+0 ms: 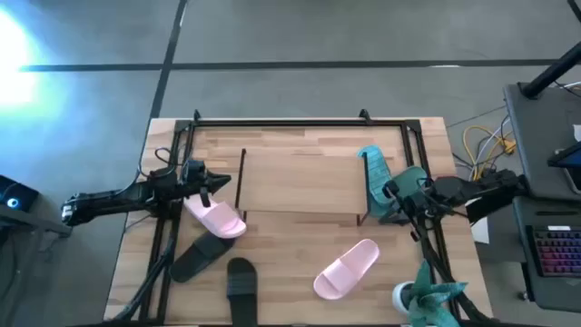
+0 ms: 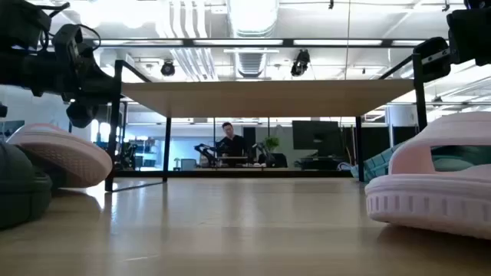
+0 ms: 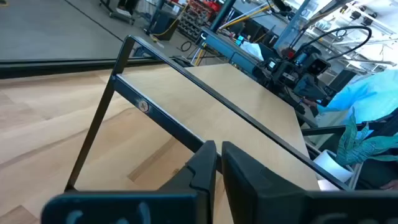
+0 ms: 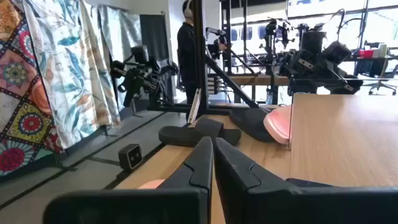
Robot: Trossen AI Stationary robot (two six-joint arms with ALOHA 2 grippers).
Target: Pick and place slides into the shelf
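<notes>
Pincers both closed and empty: left pincer (image 1: pixel 221 181) seemingly over pink slide (image 1: pixel 215 218), right pincer (image 1: pixel 388 192) beside shelf (image 1: pixel 300 180).

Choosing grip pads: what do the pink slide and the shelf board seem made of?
Pink slide: probably soft moulded rubber or foam, matte, with a ribbed sole edge in the low view. Shelf board: light wood, smooth, with faint grain.

From above we see bright glare washing the floor (image 1: pixel 27 45) beyond the bench's (image 1: pixel 300 227) far left corner. Level with the bench, ceiling strip lights (image 2: pixel 253 19) glow overhead, and the near pink slide (image 2: pixel 433 188) is blurred. Shadows beneath the shelf board (image 2: pixel 268 96) stay soft.
</notes>
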